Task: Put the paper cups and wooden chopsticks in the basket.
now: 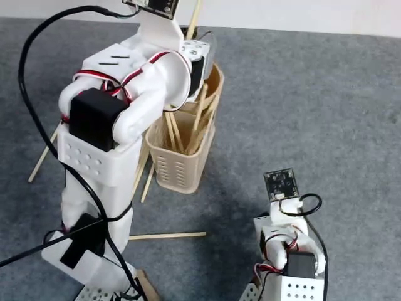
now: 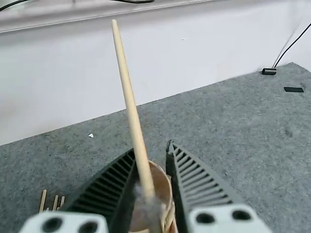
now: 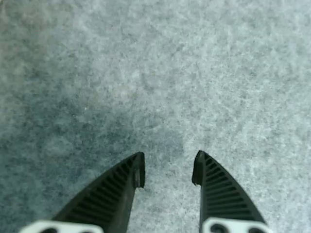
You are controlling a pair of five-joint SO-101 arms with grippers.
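Observation:
A beige slotted basket (image 1: 178, 164) stands on the grey carpet with several wooden chopsticks leaning inside it. A paper cup (image 2: 164, 187) sits just under my left gripper (image 2: 150, 150), at the basket's far end. One chopstick (image 2: 127, 97) stands upright between the left fingers. It leans on one finger, with a gap to the other, so the jaws are open. Its top pokes up past the arm (image 1: 195, 17). My right gripper (image 3: 167, 169) hangs open over bare carpet, holding nothing, to the right of and nearer than the basket.
Loose chopsticks lie on the carpet: one (image 1: 168, 236) in front of the basket, one (image 1: 148, 182) beside it, and others (image 1: 42, 157) to the left behind the left arm. A black cable loops around that arm. The carpet to the right is open.

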